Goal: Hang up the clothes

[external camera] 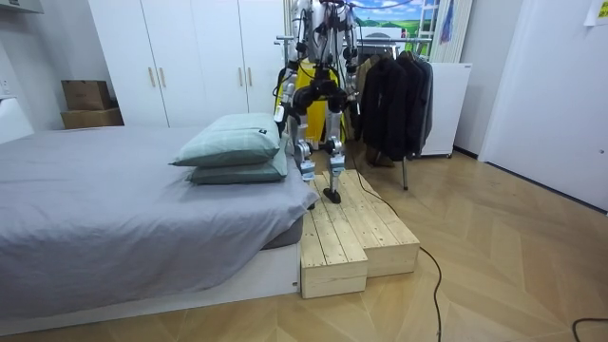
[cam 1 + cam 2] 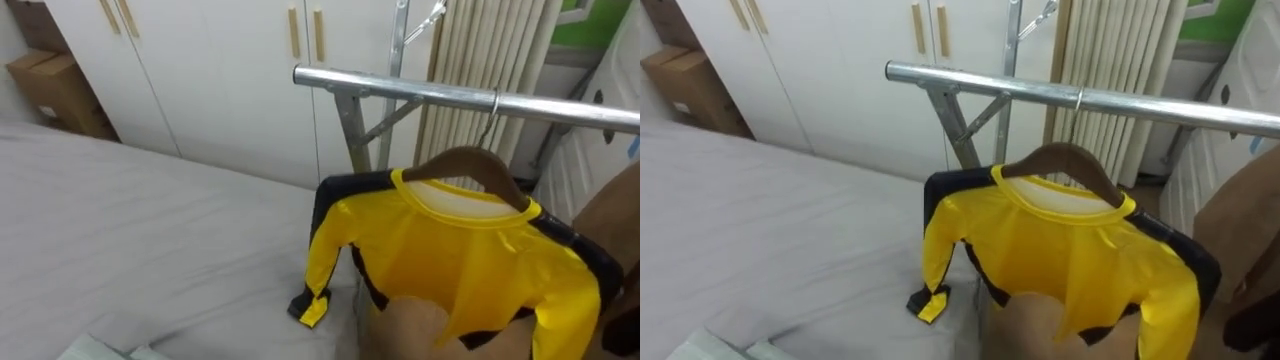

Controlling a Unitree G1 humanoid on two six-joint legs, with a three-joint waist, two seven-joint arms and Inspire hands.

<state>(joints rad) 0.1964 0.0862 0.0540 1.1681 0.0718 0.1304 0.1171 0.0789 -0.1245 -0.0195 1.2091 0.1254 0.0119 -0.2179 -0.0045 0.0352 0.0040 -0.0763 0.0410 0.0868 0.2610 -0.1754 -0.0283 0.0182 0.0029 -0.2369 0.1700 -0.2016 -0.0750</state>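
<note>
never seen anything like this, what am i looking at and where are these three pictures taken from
This is a humanoid robot doing housework, here hanging clothes. The room view comes from a camera standing some way off. It shows the robot upright on a wooden platform beside a bed, next to a rack of dark clothes. The other two pictures come from the two eyes of a camera in its head, so they show almost the same thing: a yellow shirt on a wooden hanger, with the hook over a metal rail. Two pillows lie on the bed. Whether the robot is holding the shirt can't be told.
</note>
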